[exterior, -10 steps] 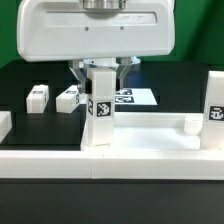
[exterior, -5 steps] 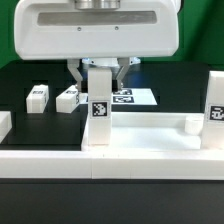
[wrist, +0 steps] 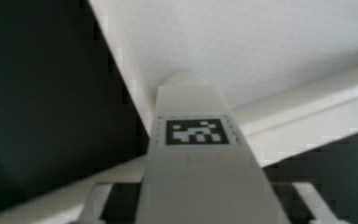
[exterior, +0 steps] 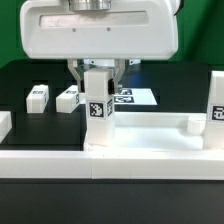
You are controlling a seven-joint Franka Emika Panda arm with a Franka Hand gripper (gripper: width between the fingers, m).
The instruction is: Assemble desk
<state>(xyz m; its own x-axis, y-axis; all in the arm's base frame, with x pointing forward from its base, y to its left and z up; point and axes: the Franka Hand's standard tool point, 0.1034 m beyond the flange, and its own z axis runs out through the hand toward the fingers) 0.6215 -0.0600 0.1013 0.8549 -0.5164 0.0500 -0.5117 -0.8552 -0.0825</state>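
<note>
Leg (exterior: 98,108) turned in place, upright on tray-like slab (exterior: 150,132), gripper (exterior: 98,72) jaws clasping it.

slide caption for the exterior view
Gripper holds an upright white leg at one end of the desk slab
</note>
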